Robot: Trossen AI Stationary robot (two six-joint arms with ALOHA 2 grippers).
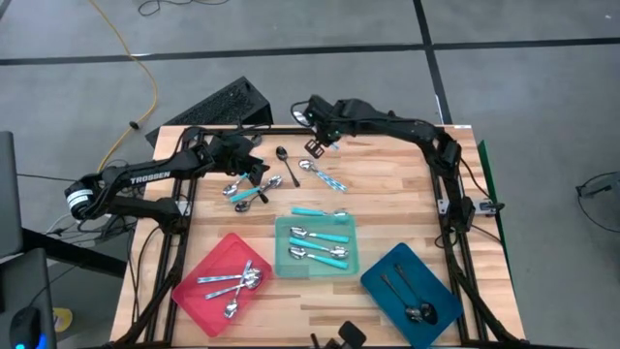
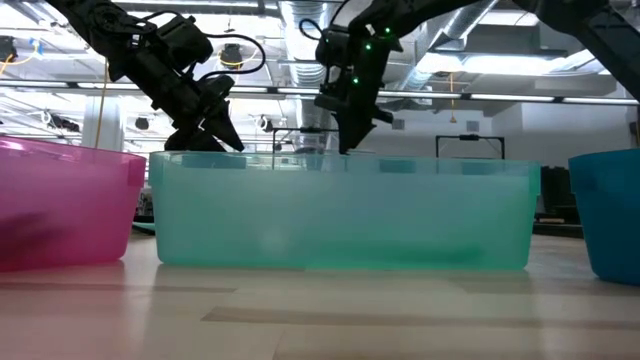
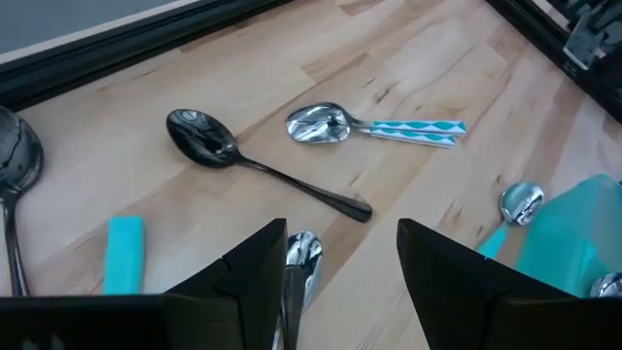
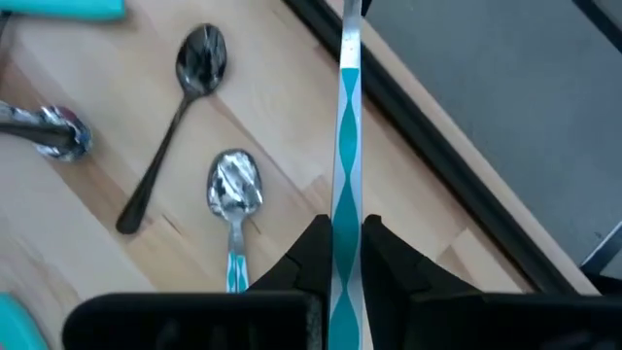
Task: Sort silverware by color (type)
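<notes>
Turquoise-handled spoon (image 4: pixel 346 146), silver with a teal wave pattern, is pinched by its handle in the right tool (image 4: pixel 340 255), lifted above the far edge of the surface (image 1: pixel 387 204). Judged step: carrying it to the pink tray; next move calls for lowering and release there. Left tool (image 3: pixel 340 267), fingers spread, hovers over the loose spoons.

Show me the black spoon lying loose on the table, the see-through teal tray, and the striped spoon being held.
Black metal spoon (image 3: pixel 204 138), left wrist view, bowl.
See-through teal tray (image 1: pixel 283 229), high view, rim.
Turquoise-striped silver spoon (image 4: pixel 346 146), right wrist view, handle.
</notes>
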